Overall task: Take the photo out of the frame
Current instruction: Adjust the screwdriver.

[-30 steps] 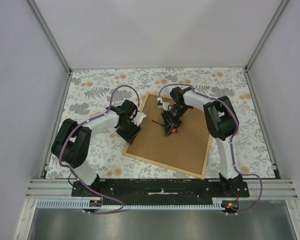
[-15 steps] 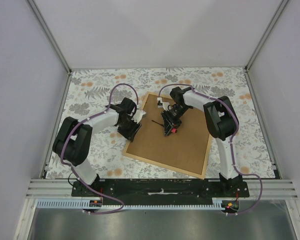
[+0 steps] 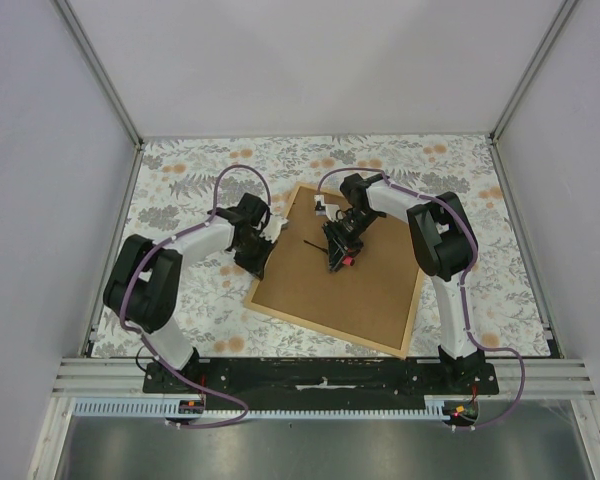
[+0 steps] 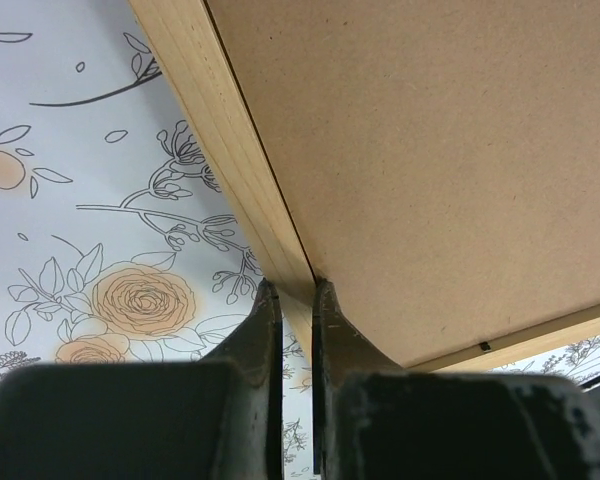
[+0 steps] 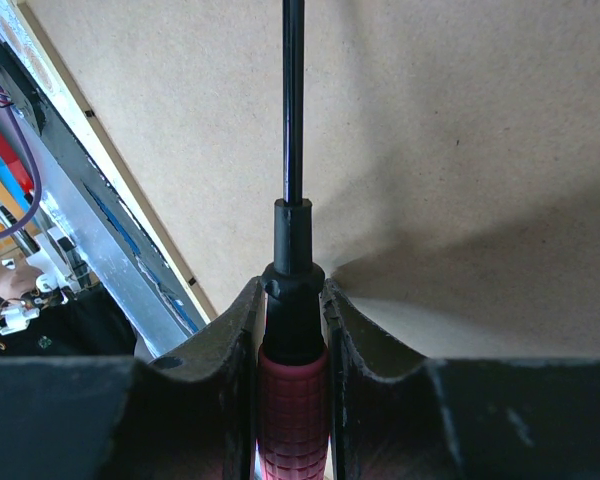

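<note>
Judged an early step: readying to free the back of the frame [image 3: 360, 290], lying face-down and skewed on the flowered worktop [image 3: 180, 180], brown backing board [image 5: 460, 120] upward and apparently seated inside the tan wooden strips. No sight of the photo anywhere; presumably under that board, inside the frame. At the frame's left edge, close to its near-left corner, left claw [image 4: 295, 300] pressed almost together, fingertips on top of the thin wooden strip at its inner edge, seemingly to steady or tilt the frame. Over the middle of the frame's back, right claw [image 5: 292, 290] clamped on a screwdriver [image 5: 293, 240] at the junction of red ribbed handle and black collar, thin dark shaft reaching out across the board toward the frame's left side, tip out of the wrist view. Next move, as a guess: bringing the tip down to the seam between board and strip, or to any fastening there, and prying without gouging or skating across the smooth board. Calls for a firm hold at the left edge, so as not to let the frame slide on the cloth. A few small dark marks along the frame's strips, perhaps retaining tabs, too small to tell. In the way: the board itself covering the photo, and both arms crowded over the frame's far-left half, with little room between left claw and screwdriver tip.
</note>
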You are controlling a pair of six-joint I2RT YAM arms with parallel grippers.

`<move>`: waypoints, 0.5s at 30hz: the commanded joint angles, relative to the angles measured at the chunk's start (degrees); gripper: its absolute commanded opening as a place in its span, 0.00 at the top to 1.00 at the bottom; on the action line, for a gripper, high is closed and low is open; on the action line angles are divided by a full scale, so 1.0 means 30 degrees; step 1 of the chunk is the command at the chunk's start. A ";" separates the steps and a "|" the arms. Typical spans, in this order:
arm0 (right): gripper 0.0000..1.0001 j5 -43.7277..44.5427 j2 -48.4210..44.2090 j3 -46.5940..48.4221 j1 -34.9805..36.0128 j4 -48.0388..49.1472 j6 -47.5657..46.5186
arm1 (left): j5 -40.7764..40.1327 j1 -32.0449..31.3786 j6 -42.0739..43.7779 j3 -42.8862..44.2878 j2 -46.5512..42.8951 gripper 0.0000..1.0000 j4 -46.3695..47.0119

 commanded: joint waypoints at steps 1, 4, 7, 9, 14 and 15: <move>1.00 0.0052 -0.1017 -0.0127 0.0034 0.0284 -0.0316 | 0.0348 0.0001 0.1358 -0.0682 -0.0497 0.98 0.0940; 1.00 -0.0065 -0.1046 -0.0156 0.0063 0.0284 -0.0316 | 0.1959 0.0556 0.1271 -0.0800 -0.0732 0.98 0.1057; 1.00 -0.0183 -0.1046 -0.0127 0.0063 0.0226 -0.0374 | 0.3133 0.0997 0.1212 -0.0800 -0.0879 0.98 0.1145; 1.00 -0.0270 -0.1046 -0.0127 0.0063 0.0196 -0.0403 | 0.3310 0.1027 0.1212 -0.0742 -0.0879 0.98 0.1058; 1.00 -0.0476 -0.1396 0.0312 0.0034 -0.0214 -0.0667 | 0.3398 0.1699 0.0889 -0.0216 -0.1229 0.35 0.0940; 1.00 -0.0447 -0.1543 0.0429 -0.0024 -0.0243 -0.0725 | 0.3399 0.1904 0.0918 0.0192 -0.1405 0.28 0.0940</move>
